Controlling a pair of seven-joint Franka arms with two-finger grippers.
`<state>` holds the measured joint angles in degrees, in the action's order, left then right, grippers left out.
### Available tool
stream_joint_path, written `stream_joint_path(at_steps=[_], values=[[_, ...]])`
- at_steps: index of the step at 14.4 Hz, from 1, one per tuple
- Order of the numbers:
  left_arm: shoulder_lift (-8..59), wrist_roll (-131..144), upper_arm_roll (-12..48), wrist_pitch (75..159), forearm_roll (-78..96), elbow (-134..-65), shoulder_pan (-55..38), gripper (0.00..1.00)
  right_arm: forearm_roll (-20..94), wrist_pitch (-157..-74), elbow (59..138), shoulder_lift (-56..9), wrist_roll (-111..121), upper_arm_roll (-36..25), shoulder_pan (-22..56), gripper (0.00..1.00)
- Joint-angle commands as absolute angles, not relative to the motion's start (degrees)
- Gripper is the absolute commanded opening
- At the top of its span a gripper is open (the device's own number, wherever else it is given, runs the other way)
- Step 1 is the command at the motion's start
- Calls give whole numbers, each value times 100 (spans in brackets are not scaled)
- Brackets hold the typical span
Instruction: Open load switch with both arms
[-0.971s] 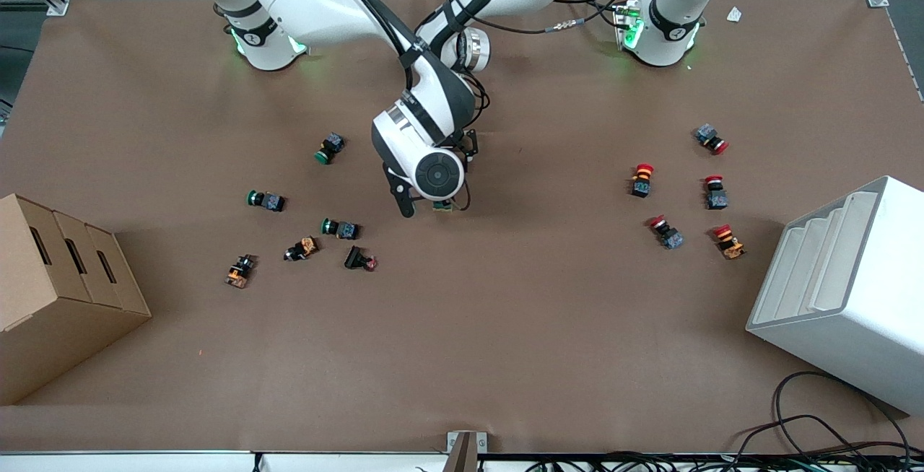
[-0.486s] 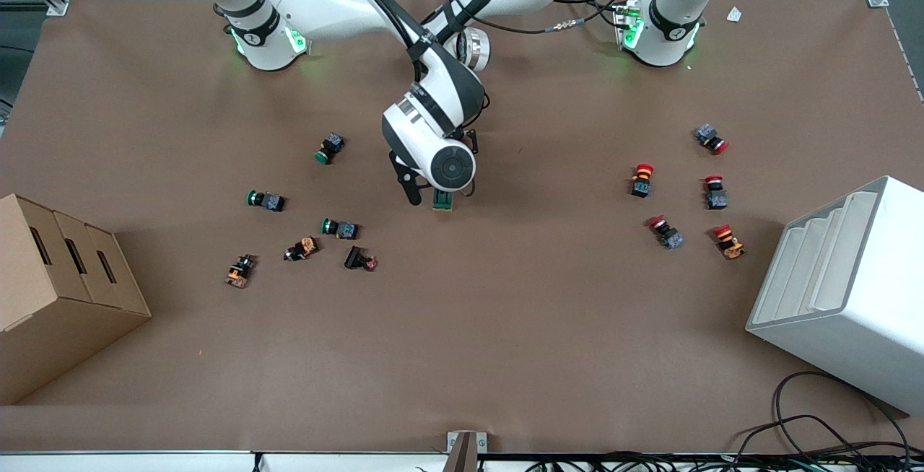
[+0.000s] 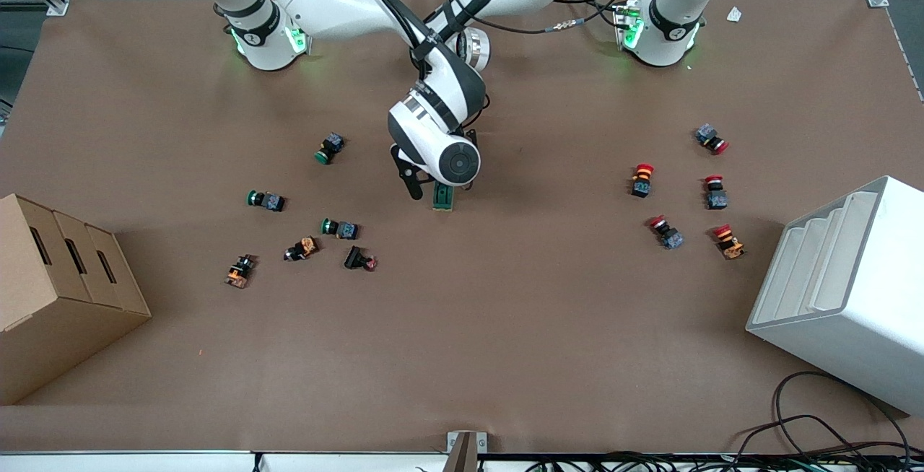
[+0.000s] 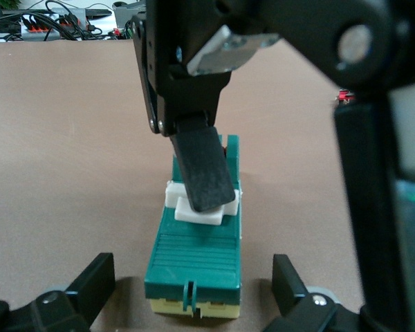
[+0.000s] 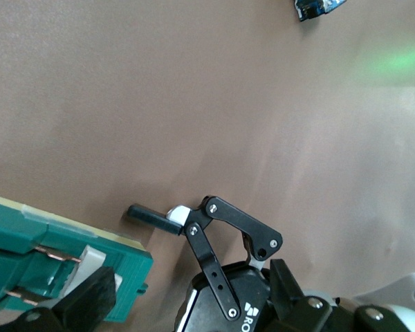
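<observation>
Task's thing: the load switch (image 3: 442, 198) lies flat on the desk (image 3: 505, 328) near its middle. It sits between the green-capped push buttons (image 3: 339, 227) toward the right arm's end and the red-capped ones (image 3: 642, 179) toward the left arm's end.
Long axis: it runs from nearer the front camera to farther from it. The white lever (image 4: 200, 207) crosses the green body about midway along.
Right gripper (image 3: 427, 192): it hangs directly over the switch, reaching in from its base. Its fingers are spread, and one finger (image 4: 204, 173) has its tip laid on the lever.
Left gripper (image 4: 194, 294): it is low at one end of the switch and spread wide. A finger (image 4: 90, 283) stands on each long side, and neither appears to touch the body.
Hidden: the front view covers the left gripper with the right arm's wrist, so only the wrist views show it.
Deciding relation: the switch lies lengthwise between the left fingers, so closing them would probably brace it across its narrow width. The right finger could then likely work the lever along the long axis.
Risk: unbraced, the light block may slide or tip under the push.
</observation>
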<state>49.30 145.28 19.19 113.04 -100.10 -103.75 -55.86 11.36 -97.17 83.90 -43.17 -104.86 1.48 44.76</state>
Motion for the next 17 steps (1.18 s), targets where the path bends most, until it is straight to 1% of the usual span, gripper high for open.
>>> stream_joint_path(at_steps=[1, 3, 8, 10, 13, 17], values=[[5159, 14643, 1872, 11382, -10090, -10301, -5608, 100, 731, -9791, 8412, -4228, -10250, 132, 4351, 100], [5098, 14643, 1881, 11391, -10055, -10301, -5590, 100, 563, -9756, 8297, -4184, -9610, 123, 4124, 100], [4948, 14581, 1942, 11461, -9836, -10292, -5537, 100, 554, -9730, 8367, -3596, -7457, 105, 3157, 100], [4686, 14476, 1951, 11766, -9608, -10292, -5424, 100, 545, -9729, 8507, -3324, -6430, 105, 2700, 100], [4316, 13740, 1969, 12093, -8836, -10275, -5265, 100, 536, -9729, 8771, -2858, -4568, 105, 1919, 100], [3886, 12449, 1986, 12296, -7510, -9994, -5037, 100, 388, -9660, 8947, -2313, -2211, 105, 951, 100]])
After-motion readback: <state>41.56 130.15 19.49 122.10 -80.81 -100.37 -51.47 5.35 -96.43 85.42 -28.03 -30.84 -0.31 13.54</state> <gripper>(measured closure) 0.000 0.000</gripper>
